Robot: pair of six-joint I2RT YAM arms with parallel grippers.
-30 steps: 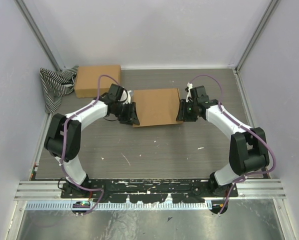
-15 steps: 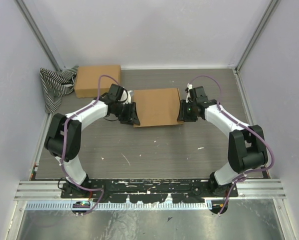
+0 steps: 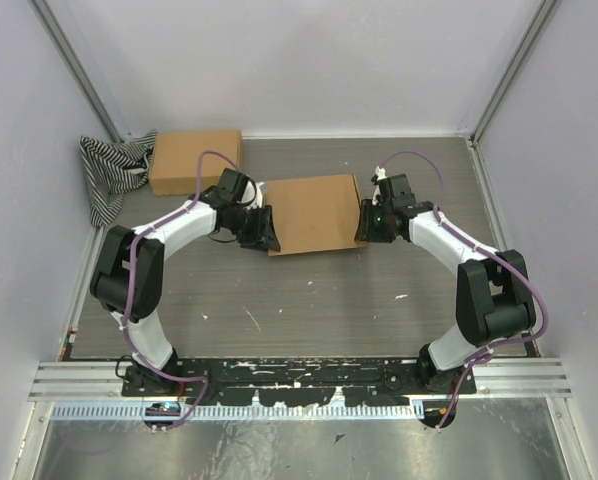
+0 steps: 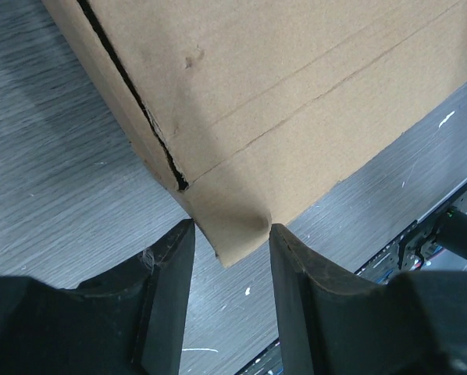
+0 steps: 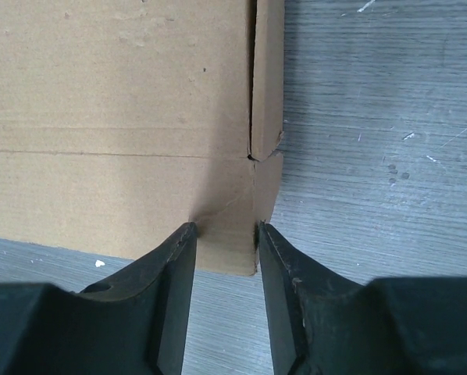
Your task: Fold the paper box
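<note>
Almost nothing has shifted: on the table (image 3: pixel 309 300), our left jaws and right jaws, half apart, straddle the near corners of the box (image 3: pixel 314 212); we cannot tell if they grip. Uneven squeezing could crumple it.

On the counter (image 3: pixel 309 300), paper box (image 3: pixel 313 214) lies in the middle. The left gripper (image 3: pixel 269 236) is on its near-left corner, the right gripper (image 3: pixel 362 228) on its near-right corner. A second box (image 3: pixel 195 161) lies behind-left, with a cloth (image 3: pixel 109 172) just left of it.

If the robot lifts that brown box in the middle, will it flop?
It would probably bend a bit: the paper box is thin, creased cardboard. Its corner looks dented in the left claw. It is likely light and, lying flat, unlikely to roll.
</note>
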